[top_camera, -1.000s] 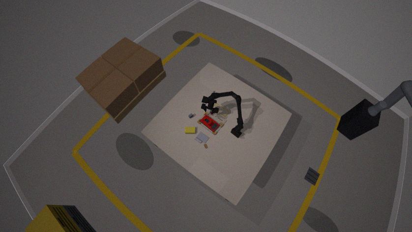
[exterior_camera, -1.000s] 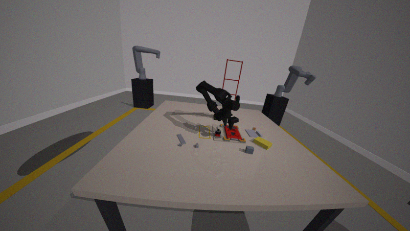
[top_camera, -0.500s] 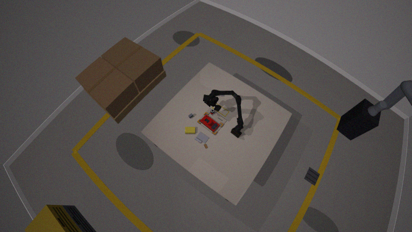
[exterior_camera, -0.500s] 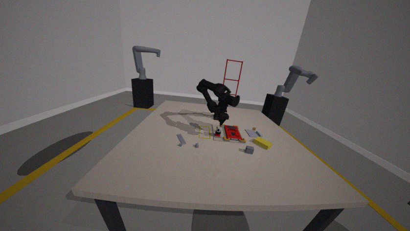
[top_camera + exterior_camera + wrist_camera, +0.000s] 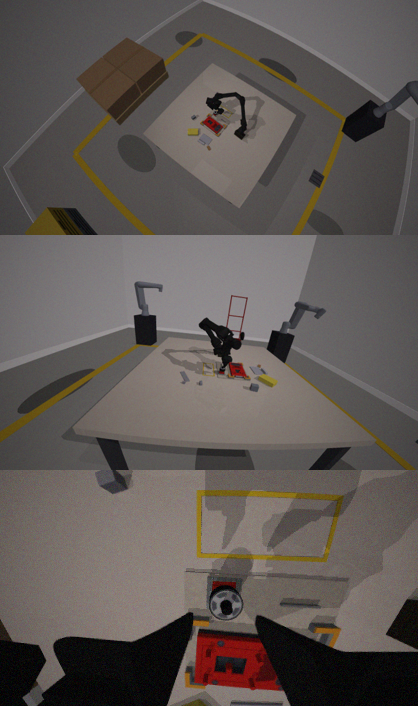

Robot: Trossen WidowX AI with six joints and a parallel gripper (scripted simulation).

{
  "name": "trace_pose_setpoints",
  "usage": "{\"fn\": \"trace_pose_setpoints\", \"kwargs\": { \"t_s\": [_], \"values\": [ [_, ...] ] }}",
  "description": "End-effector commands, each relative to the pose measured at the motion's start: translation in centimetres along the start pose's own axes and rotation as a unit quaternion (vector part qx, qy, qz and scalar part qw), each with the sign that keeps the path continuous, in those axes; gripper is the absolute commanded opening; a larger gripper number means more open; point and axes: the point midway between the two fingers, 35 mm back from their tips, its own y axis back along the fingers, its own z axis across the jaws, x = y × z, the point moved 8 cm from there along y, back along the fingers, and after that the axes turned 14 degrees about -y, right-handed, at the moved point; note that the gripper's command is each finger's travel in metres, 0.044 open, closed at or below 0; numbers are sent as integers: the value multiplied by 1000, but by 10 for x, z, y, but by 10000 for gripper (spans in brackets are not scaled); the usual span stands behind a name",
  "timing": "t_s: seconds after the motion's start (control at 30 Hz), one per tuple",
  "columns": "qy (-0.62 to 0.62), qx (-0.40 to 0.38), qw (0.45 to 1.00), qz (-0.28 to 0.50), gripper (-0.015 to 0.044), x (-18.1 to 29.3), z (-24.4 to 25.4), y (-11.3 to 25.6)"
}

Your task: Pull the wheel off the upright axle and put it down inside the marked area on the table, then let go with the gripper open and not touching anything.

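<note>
The wheel [image 5: 217, 605] [image 5: 222, 369], with a dark tyre and silver spokes, sits on its upright axle above a small red block [image 5: 223, 585] [image 5: 221, 372]. The axle itself is mostly hidden. My gripper [image 5: 224, 618] [image 5: 224, 366] is open with nothing between its fingers. It is over the wheel's side of the red plate, and in the wrist view the wheel appears just beyond the gap between the fingertips. The marked area [image 5: 199, 525] [image 5: 203, 369] is a yellow rectangle outline on the table, on the other side of the wheel from the red plate. Arm shadows fall across it.
The red plate [image 5: 212, 125] [image 5: 237, 369] [image 5: 205, 657] lies beside the wheel between orange corner pieces. A yellow block [image 5: 193, 131] [image 5: 267, 380], a grey cube [image 5: 193, 117] [image 5: 254, 387] [image 5: 111, 481] and a light grey plate [image 5: 205, 139] lie around it. A grey bar [image 5: 184, 376] lies beyond the marked area.
</note>
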Motion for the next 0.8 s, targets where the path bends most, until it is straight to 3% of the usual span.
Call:
{"fn": "trace_pose_setpoints", "kwargs": {
  "t_s": [0.0,0.23,0.37,0.63,0.77],
  "values": [
    [2,2,1000,-4,300,-2,-1,-20],
    [2,2,1000,-5,300,-3,-3,-36],
    [-1,4,1000,-3,195,-3,-2,-32],
    [-1,4,1000,-3,142,-3,-2,-32],
    [-1,4,1000,-3,37,-3,-2,-32]
  ]
}}
